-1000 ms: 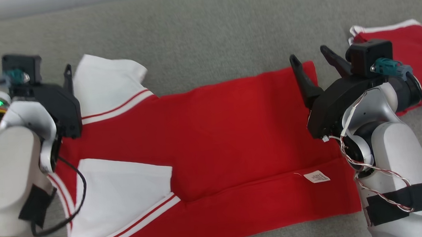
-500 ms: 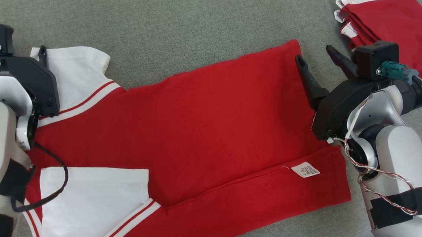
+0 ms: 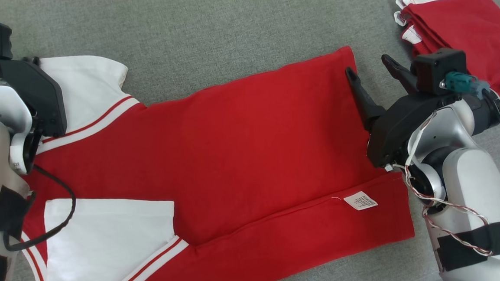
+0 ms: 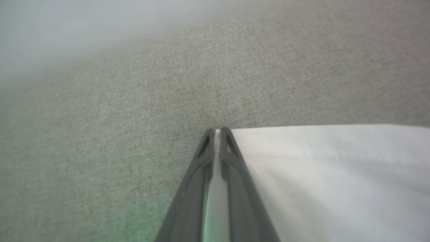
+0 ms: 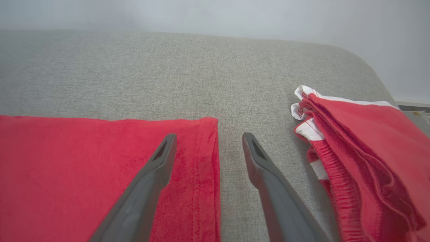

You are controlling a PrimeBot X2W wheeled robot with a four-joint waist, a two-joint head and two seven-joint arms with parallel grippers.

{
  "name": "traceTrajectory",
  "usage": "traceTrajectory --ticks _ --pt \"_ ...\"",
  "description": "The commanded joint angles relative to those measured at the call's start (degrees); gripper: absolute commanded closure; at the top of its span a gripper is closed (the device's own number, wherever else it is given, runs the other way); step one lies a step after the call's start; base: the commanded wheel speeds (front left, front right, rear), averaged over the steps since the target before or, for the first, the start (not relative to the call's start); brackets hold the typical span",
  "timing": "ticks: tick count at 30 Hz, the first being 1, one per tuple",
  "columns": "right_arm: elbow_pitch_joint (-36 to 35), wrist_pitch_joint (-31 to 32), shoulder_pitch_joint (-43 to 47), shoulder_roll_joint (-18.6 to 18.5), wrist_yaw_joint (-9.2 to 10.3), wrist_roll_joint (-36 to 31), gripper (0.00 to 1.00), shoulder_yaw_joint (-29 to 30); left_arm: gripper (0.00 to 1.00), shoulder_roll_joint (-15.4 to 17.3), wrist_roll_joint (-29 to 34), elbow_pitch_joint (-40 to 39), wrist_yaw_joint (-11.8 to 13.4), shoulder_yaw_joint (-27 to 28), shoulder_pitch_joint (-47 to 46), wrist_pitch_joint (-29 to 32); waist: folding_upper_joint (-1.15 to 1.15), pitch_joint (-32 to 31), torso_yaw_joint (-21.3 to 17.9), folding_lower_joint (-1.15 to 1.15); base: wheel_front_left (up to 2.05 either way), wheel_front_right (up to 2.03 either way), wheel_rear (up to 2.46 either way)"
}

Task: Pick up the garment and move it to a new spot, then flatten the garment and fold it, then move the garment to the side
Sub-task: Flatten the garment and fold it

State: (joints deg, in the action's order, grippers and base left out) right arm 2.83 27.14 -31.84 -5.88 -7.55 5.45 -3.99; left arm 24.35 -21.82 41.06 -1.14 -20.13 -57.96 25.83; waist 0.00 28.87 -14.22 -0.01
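The garment, a red T-shirt (image 3: pixel 241 136) with white sleeves, lies spread on the grey cushion with its hem to the right. Its near side is folded over, showing a white label (image 3: pixel 360 201). My left gripper (image 3: pixel 33 61) is at the far sleeve's (image 3: pixel 86 87) outer corner. In the left wrist view that gripper (image 4: pixel 217 131) is shut with a strip of the white sleeve (image 4: pixel 329 174) between its fingers. My right gripper (image 3: pixel 368 65) hovers open over the hem's far corner, and in the right wrist view the gripper (image 5: pixel 209 136) straddles the hem edge (image 5: pixel 206 168).
A second red garment (image 3: pixel 456 28) with white trim lies folded at the far right, close to my right gripper, and it appears in the right wrist view (image 5: pixel 366 144) too. The grey cushion (image 3: pixel 226 29) stretches bare behind the shirt. Its rounded end (image 5: pixel 362 64) lies just beyond the folded garment.
The head camera has tilted, shifting the whole picture. My left gripper has gone from beside the far sleeve to its outer corner. My right gripper has edged slightly toward the hem.
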Motion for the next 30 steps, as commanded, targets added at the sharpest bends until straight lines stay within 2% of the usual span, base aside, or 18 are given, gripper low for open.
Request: traceTrajectory --ticks 1,8,21,29,30 --pt "0.4 0.6 -0.7 -0.2 0.12 -0.8 0.0 0.4 1.0 0.2 -0.9 1.1 -0.3 -0.6 2.5 1.8 0.0 0.3 0.0 0.01 0.0 0.0 0.0" --pt "3.6 7.3 -3.9 -0.7 0.12 -4.4 0.0 2.8 1.0 0.4 -1.9 -2.1 -1.5 -1.0 3.4 3.6 0.0 0.4 0.6 0.01 0.0 0.0 0.0" --pt "10.6 15.8 -13.1 -3.4 0.12 -4.9 0.0 -0.9 1.0 -0.8 -3.3 -7.3 0.0 -1.4 5.1 4.3 0.0 0.9 2.3 0.01 0.0 0.0 0.0" --pt "14.0 16.9 -14.1 -3.9 0.12 -3.6 0.03 -2.4 1.0 -1.0 -4.0 -9.6 0.3 -1.9 5.8 4.8 0.0 1.2 3.0 0.01 0.0 0.0 0.0" --pt "14.3 16.6 -14.3 -3.9 0.12 -3.4 0.05 -2.7 1.0 -0.8 -4.1 -9.8 0.3 -1.9 5.8 4.8 0.0 1.3 3.0 0.01 0.0 0.0 0.0"
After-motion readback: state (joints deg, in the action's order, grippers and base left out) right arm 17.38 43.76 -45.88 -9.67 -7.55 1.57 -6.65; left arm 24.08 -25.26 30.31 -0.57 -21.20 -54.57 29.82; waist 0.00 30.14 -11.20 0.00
